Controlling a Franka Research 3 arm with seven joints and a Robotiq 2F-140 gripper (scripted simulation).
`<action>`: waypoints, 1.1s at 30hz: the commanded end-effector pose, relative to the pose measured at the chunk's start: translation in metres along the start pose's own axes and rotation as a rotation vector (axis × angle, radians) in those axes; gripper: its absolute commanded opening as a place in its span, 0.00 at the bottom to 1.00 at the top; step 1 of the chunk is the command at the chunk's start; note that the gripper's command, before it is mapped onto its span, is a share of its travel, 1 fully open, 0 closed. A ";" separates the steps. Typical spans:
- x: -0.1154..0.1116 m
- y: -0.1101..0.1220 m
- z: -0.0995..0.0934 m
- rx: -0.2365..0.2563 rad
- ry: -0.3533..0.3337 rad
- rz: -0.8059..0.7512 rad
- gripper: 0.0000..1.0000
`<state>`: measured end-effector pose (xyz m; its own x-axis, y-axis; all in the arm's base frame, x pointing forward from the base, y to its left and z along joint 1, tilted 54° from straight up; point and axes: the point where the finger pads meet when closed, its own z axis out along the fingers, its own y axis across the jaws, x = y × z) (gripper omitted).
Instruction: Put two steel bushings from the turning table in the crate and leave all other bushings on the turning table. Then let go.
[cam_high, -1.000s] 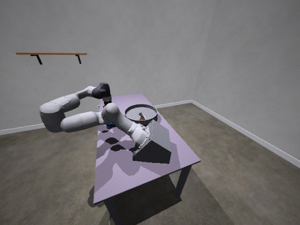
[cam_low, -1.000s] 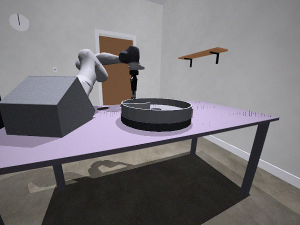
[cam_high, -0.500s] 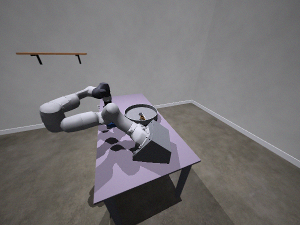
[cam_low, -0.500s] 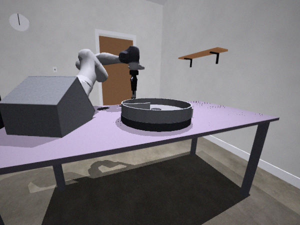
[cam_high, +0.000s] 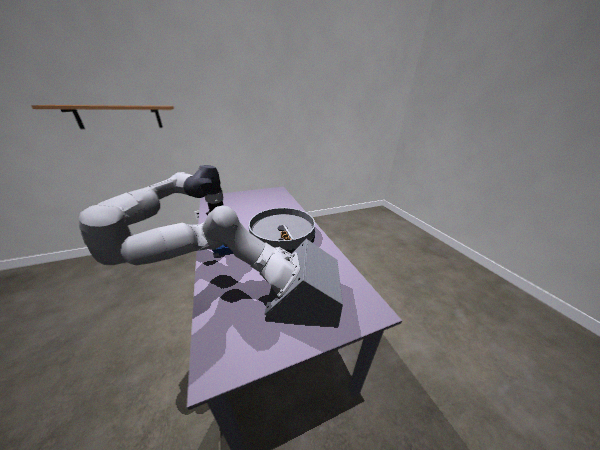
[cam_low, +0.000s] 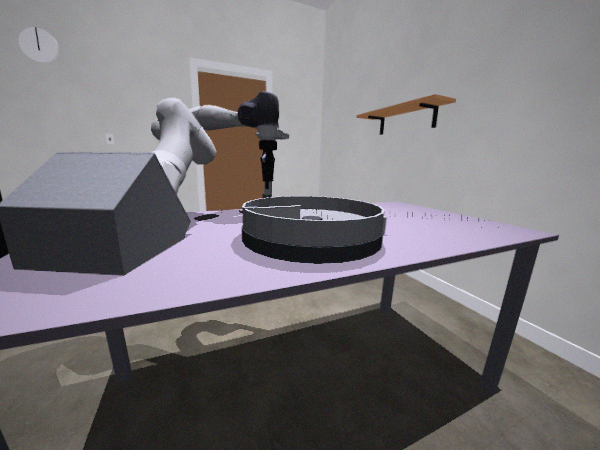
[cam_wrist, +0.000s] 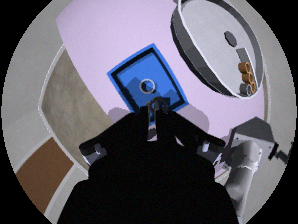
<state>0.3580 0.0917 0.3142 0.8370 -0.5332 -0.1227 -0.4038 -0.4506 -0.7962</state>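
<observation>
The end effector (cam_wrist: 154, 117), mid-frame in the wrist view, is clamped on 1 steel bushing (cam_wrist: 156, 106) above the blue crate (cam_wrist: 127, 82), poised for release; 1 bushing (cam_wrist: 148, 84) lies inside; brass bushings (cam_wrist: 246, 78) remain on the turning table (cam_wrist: 181, 24), upper right.

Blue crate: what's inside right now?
One steel bushing lies in the blue crate. The gripper, above it, holds a second; its fingers cover the near edge.

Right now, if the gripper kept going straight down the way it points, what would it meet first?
Probably the blue square crate directly beneath the gripper, which is shut on a small steel bushing. A second steel bushing already lies inside; depth is unclear.
</observation>
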 end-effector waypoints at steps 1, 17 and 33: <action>0.002 0.001 0.000 0.002 0.004 -0.002 0.00; 0.002 0.001 0.012 0.002 0.004 -0.002 0.00; 0.002 0.002 0.036 0.002 0.004 -0.002 0.00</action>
<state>0.3681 0.1151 0.2933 0.8380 -0.5305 -0.1279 -0.4073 -0.4520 -0.7936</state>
